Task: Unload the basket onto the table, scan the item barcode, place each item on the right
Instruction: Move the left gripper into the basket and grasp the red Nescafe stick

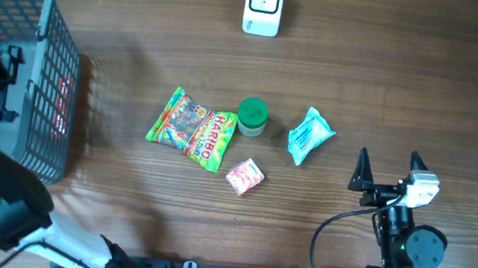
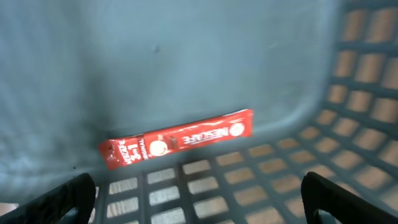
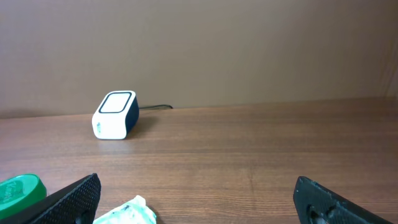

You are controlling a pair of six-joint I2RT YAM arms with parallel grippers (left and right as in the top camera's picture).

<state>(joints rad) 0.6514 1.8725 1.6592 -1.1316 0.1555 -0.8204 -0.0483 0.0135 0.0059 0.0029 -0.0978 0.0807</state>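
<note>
Light over the table [image 1: 421, 72] was even and soft, with no glare. A faint shadow lay beside the basket [image 1: 51, 81], on its side facing the table's middle. Inside the basket the left wrist view was dim and hazy (though the sachet [image 2: 177, 138] looked clear, its print readable). Well away from the basket, the scanner [image 3: 115, 115] was bright and sharp.

Red Nescafé stick [image 2: 177, 138] lies flat inside basket [image 2: 367, 93]; white scanner [image 1: 263, 6] stands upright.
</note>
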